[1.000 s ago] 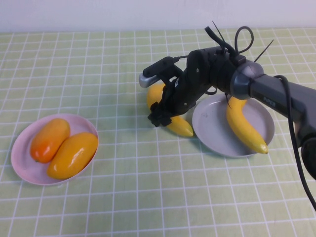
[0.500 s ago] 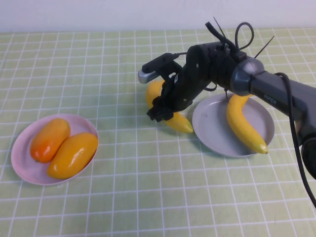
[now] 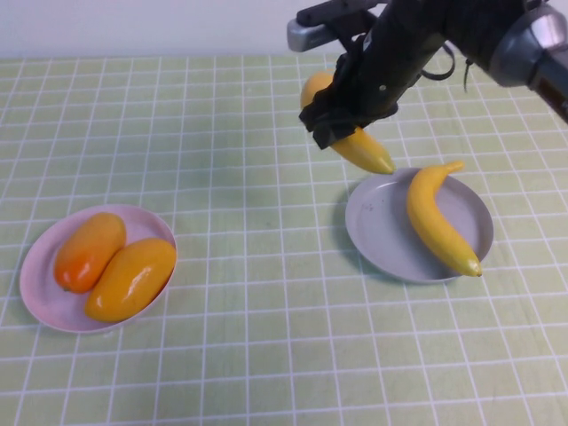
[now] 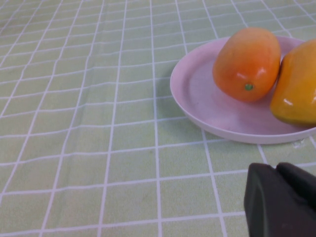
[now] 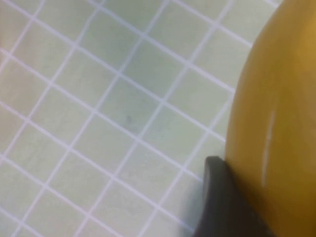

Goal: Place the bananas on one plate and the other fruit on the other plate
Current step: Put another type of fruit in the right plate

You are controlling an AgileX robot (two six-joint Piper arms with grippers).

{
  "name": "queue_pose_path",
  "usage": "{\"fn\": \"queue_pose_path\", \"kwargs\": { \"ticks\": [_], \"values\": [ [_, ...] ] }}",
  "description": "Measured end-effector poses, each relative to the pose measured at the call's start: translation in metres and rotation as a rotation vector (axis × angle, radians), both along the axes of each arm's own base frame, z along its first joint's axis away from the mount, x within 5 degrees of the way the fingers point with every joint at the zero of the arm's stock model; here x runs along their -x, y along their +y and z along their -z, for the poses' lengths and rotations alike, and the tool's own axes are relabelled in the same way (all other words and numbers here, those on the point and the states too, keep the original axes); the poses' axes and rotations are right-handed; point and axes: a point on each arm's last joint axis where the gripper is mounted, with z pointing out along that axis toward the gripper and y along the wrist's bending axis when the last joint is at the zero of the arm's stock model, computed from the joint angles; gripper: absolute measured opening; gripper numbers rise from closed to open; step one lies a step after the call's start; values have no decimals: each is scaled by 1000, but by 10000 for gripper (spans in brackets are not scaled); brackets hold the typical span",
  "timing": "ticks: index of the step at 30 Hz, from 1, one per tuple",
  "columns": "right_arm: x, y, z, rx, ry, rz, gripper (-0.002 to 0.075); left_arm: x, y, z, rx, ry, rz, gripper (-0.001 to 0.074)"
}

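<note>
Left gripper (image 4: 281,197): parked low over the tablecloth (image 3: 248,355), just beside the pink plate (image 3: 40,297); fingers are pressed together and nothing is held. It is seen only in the left wrist view.

Pink plate: near left of the table. Two mangoes lie on it, side by side and touching: the redder one (image 3: 87,251) on the left, the yellower one (image 3: 131,279) on the right. This half of the sorting is judged done.

Grey plate (image 3: 377,232): right of centre, farther back than the pink plate. One banana (image 3: 435,220) is laid across it, its tip at the near right rim.

Right gripper (image 3: 342,124): raised above the cloth, behind the grey plate and slightly to its left. Its fingers are pinched on the second banana (image 3: 359,146), which is lifted clear of the table; the free end points down towards the plate's far left rim. In the right wrist view a dark finger (image 5: 222,197) is pressed against the yellow skin.

Step in hand: carrying of the second banana to the grey plate; judged the last item left to sort.

Next move: a short travel towards the robot and right is called for, until the banana hangs over the bare left part of the grey plate; then lowering and release. The resting banana is to be cleared, and the hanging tip kept off the rim.
</note>
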Motion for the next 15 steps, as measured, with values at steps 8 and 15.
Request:
{"fn": "queue_pose_path", "kwargs": {
  "ticks": [8,15],
  "values": [
    [3,-22,-26,-44,-7,118,307,0,0,0,0,0,0,-1],
    [7,-24,3,-6,100,149,307,0,0,0,0,0,0,-1]
  ]
}}
